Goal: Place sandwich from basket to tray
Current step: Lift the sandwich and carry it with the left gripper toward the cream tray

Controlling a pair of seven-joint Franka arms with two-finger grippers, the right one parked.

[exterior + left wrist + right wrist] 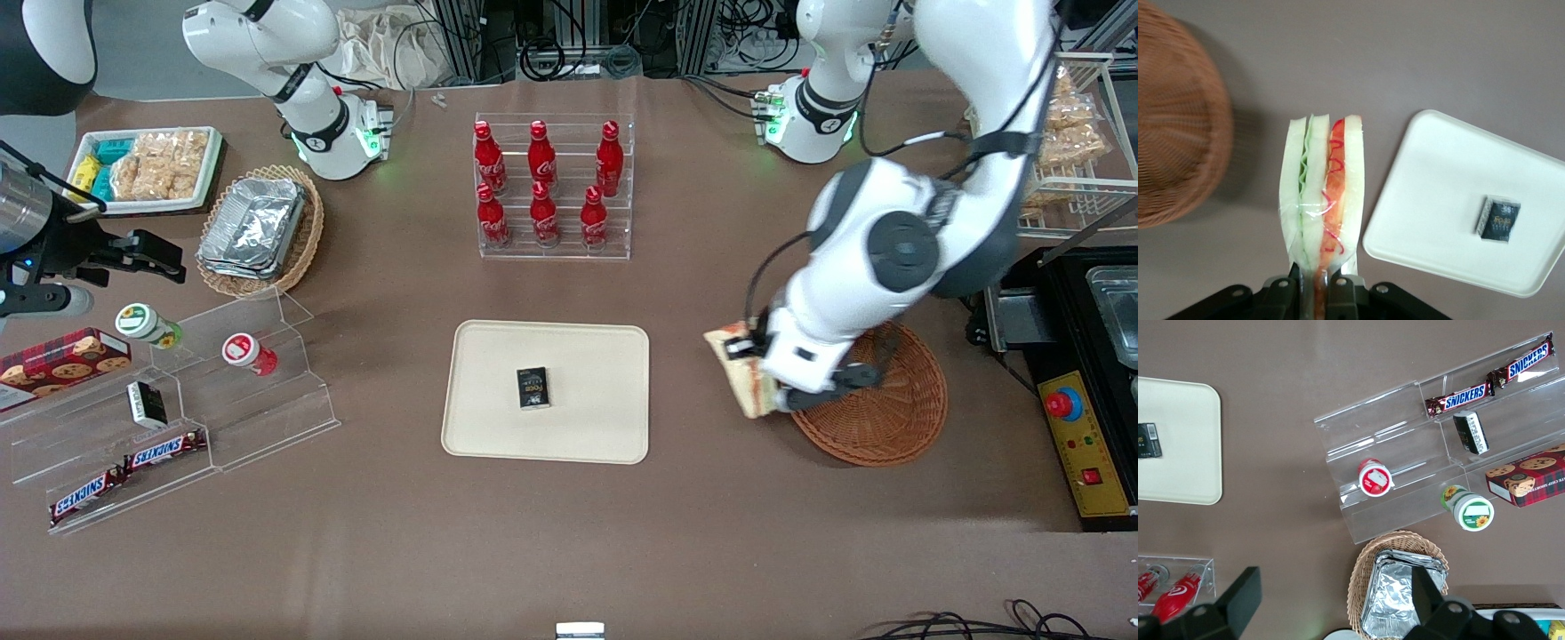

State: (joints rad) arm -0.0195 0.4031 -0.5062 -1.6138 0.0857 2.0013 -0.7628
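My left gripper is shut on the wrapped sandwich, a wedge of pale bread with green and orange-red layers. The sandwich hangs above the bare brown table, between the basket and the tray. The reddish-brown wicker basket sits under the arm, toward the working arm's end; its rim shows beside the sandwich. The cream tray lies mid-table with a small dark box on it. In the left wrist view the tray with the dark box is close beside the sandwich.
A clear rack of red cola bottles stands farther from the front camera than the tray. Toward the parked arm's end are a tan basket of foil trays, a clear stepped stand with snacks, and a white tray of packets. A control box sits at the working arm's end.
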